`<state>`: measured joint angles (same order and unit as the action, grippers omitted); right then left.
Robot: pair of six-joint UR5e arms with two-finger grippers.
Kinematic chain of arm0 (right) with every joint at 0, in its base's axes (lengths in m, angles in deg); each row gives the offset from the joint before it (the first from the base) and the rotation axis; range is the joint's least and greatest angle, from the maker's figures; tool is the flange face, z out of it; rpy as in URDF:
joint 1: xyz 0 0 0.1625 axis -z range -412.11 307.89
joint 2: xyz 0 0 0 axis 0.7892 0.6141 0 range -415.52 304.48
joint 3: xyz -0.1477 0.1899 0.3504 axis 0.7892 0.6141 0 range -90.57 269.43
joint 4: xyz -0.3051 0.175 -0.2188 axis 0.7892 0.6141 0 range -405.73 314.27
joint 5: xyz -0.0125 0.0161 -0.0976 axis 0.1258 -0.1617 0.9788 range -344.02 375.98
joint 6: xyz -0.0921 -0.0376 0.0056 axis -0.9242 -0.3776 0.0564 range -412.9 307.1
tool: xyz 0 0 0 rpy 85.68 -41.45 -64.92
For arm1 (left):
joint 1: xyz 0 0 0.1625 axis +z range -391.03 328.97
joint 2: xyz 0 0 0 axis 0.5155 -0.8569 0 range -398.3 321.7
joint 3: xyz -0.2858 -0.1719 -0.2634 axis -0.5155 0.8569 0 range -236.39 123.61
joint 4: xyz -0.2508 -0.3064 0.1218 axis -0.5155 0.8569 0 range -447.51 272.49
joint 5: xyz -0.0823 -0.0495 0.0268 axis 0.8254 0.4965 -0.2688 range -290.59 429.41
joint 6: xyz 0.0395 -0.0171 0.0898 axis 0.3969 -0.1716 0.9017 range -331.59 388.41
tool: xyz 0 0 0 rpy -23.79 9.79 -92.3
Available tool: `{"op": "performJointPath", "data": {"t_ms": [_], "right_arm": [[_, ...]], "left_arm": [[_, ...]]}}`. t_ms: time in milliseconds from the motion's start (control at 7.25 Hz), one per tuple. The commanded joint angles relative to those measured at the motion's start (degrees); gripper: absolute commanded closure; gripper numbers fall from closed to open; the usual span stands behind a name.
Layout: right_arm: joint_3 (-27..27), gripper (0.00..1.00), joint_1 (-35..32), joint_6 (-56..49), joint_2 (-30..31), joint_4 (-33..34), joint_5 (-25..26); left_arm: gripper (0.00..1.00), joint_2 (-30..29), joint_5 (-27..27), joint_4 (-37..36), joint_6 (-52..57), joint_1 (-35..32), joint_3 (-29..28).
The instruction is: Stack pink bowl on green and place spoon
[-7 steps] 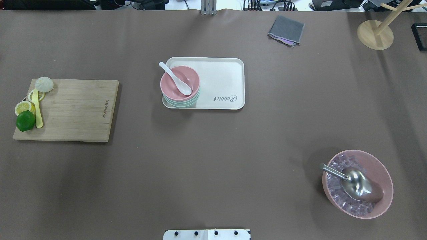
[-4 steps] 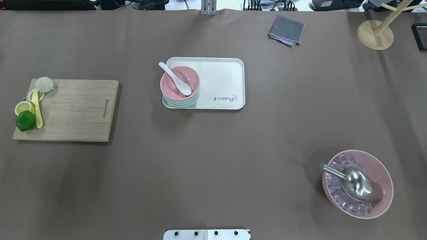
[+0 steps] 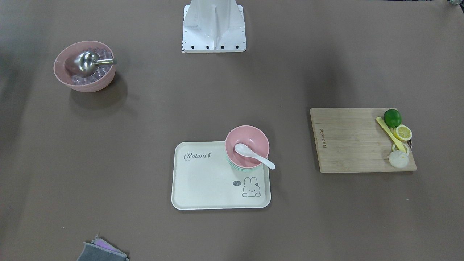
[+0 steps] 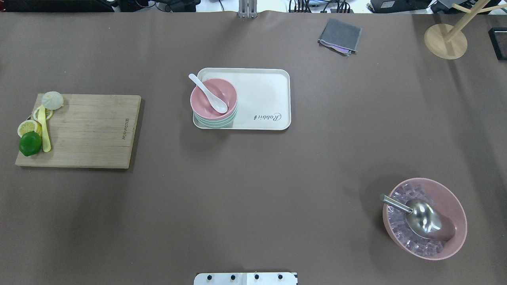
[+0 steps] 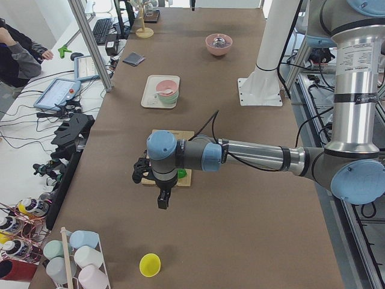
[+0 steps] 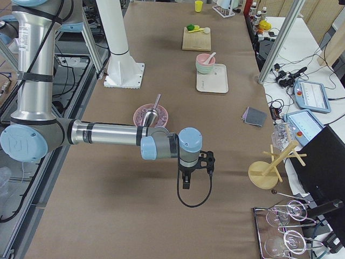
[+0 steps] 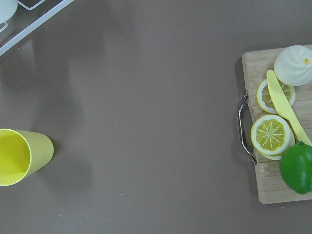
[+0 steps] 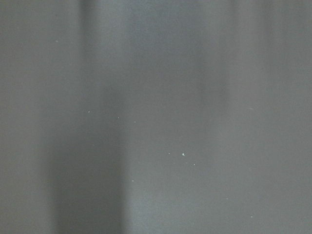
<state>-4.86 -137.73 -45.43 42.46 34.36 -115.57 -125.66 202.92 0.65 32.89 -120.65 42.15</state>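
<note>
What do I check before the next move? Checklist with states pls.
1. pink bowl nested on the green bowls: ok.
2. spoon scoop inside the pink bowl, handle out over the rim: ok.
3. Stack seated on the tray, at one corner: ok.
4. left gripper well away from the tray: ok.
5. right gripper well away from the tray: ok.
6. Grippers open or shut: cannot tell, they show in the side views only.

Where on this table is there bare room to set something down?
The tray is bare on its lettered half; its other end is crowded by the pink bowl, stacked on green bowls, with the spoon inside. Open table lies between tray and cutting board, and between tray and ice bowl.
</note>
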Motion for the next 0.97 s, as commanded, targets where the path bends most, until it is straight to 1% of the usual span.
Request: {"op": "performJointPath", "data": {"t_ms": [0,414,828], "right_arm": [[0.0,0.00,0.0,-0.1,1.9,-1.2,1.5],[0.0,0.00,0.0,-0.2,3.8,-1.2,1.4],[-0.8,0.00,-0.1,0.0,3.1,-1.2,1.7]], "left_arm": [[0.02,0.0,0.0,0.0,0.0,0.1,-0.2],[0.02,0.6,0.1,0.0,0.0,0.1,0.0],[0.02,0.7,0.1,0.0,0.0,0.1,0.1]]}}
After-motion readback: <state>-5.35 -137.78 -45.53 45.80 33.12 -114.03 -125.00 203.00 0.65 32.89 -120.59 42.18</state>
